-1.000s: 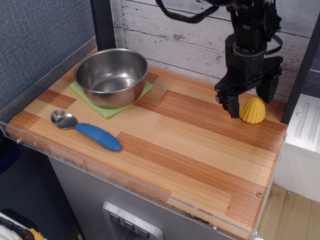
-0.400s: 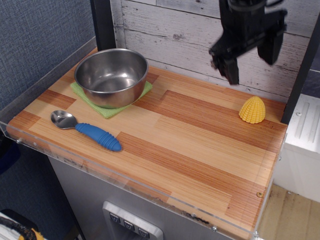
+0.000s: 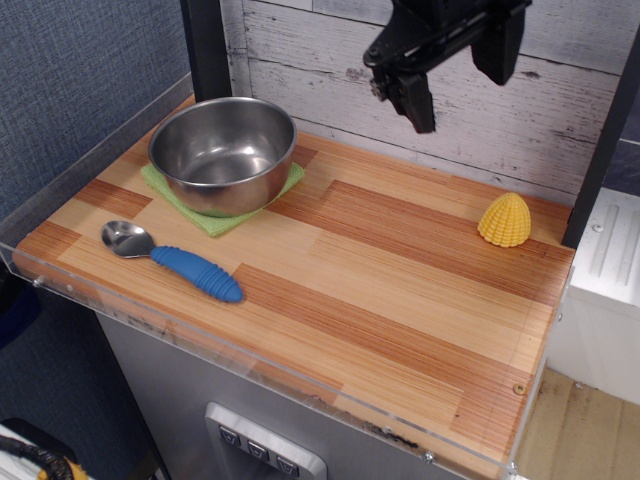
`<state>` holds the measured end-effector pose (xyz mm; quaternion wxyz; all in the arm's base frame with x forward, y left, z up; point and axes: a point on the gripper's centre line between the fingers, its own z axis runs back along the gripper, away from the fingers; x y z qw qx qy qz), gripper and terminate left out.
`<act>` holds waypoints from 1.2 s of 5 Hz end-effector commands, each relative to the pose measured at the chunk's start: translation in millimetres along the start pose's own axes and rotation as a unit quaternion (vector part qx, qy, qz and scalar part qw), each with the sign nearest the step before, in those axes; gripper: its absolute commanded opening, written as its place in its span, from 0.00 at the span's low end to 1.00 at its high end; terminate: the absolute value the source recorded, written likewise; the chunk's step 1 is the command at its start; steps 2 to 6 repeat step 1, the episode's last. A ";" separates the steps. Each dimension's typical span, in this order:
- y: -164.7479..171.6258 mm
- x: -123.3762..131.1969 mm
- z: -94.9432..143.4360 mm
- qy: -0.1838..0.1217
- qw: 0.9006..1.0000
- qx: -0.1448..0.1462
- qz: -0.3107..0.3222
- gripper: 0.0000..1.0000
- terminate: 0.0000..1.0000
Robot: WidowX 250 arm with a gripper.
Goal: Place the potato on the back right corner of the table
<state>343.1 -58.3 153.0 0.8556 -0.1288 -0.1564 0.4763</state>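
The potato [image 3: 505,220], a small yellow ridged dome, sits upright on the wooden table [image 3: 380,300] at its back right corner, near the white plank wall. My black gripper [image 3: 455,75] hangs high above the back middle of the table, well up and to the left of the potato. Its two fingers are spread apart and hold nothing.
A steel bowl [image 3: 224,152] stands on a green cloth [image 3: 215,218] at the back left. A spoon with a blue handle [image 3: 175,260] lies near the front left edge. A clear acrylic rim [image 3: 250,365] runs along the table's edge. A black post [image 3: 207,48] rises behind the bowl.
My gripper was down around the potato, fingers either side. It has risen and moved left, leaving the potato standing in the back right corner.
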 end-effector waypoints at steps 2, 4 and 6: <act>3.4 -2.6 15.4 -0.009 1.000 -0.022 -0.003 1.00 1.00; 3.4 -2.6 15.4 -0.009 1.000 -0.022 -0.003 1.00 1.00; 3.4 -2.6 15.4 -0.009 1.000 -0.022 -0.003 1.00 1.00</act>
